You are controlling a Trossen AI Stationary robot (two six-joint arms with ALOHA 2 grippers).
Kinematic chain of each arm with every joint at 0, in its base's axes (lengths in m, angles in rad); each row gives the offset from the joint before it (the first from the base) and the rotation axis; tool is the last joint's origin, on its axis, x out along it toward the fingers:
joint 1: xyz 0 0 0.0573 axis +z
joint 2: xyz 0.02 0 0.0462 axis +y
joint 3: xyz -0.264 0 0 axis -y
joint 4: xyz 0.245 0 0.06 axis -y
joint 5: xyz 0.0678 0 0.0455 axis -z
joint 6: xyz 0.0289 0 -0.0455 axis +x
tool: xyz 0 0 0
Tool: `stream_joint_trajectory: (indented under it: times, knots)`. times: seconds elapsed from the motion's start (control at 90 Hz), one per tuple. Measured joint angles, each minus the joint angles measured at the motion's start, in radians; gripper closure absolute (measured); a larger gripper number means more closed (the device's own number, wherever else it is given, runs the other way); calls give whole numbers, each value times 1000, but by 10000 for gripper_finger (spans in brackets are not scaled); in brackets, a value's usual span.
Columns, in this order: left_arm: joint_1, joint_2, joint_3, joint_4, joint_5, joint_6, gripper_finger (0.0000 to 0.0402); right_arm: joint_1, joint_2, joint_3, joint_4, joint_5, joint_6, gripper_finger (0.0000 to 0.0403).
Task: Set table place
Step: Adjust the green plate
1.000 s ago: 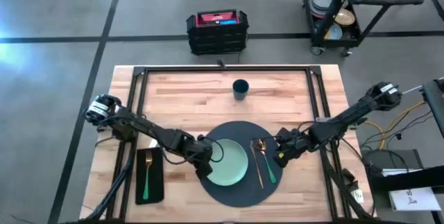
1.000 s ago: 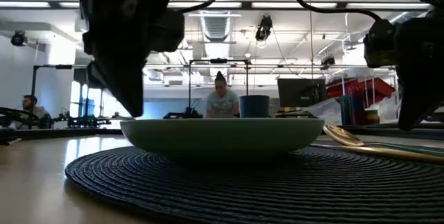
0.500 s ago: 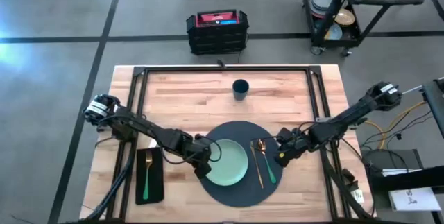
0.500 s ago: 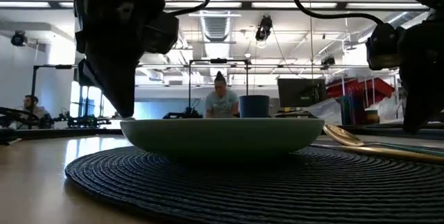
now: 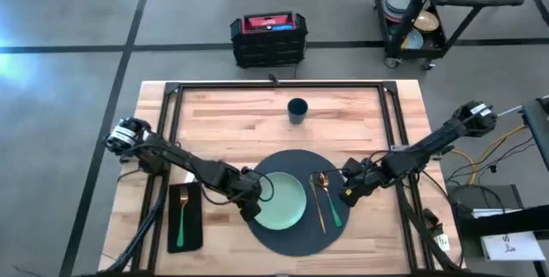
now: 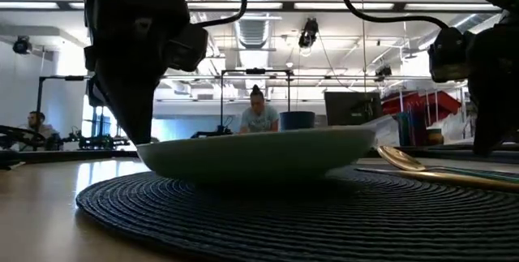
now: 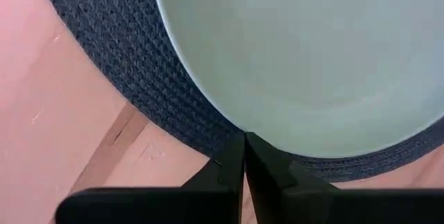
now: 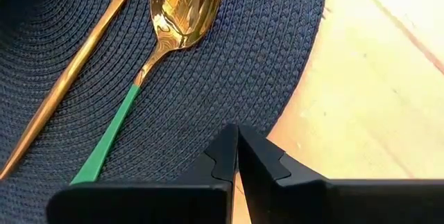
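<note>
Pressing down on the plate (image 5: 281, 201) at its left rim, my left fingers (image 7: 244, 156) are pressed together on the edge, and that side sits low while the far side tips up off the placemat (image 5: 296, 234). My right fingers (image 8: 237, 148), shut on nothing, hover over the mat's right edge just beside the spoon (image 8: 166, 37). Bare desk (image 5: 223, 123) lies open behind the mat, with the cup (image 5: 297, 110) well apart and the napkin (image 5: 184, 217) near the left edge.

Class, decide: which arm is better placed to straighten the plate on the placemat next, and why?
Left. The left gripper sits shut at the plate's rim, which looks tilted; the right gripper, also shut, is beyond the spoon.
</note>
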State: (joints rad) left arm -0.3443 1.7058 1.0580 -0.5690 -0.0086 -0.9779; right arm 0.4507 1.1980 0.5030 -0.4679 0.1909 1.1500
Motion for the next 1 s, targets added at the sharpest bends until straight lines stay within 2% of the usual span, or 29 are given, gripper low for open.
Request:
stream_joint_trajectory:
  times: [1.0]
  knots:
    - [-8, -7, 1, 0, 4, 0, 402, 0, 0, 0, 0, -8, -3, 403]
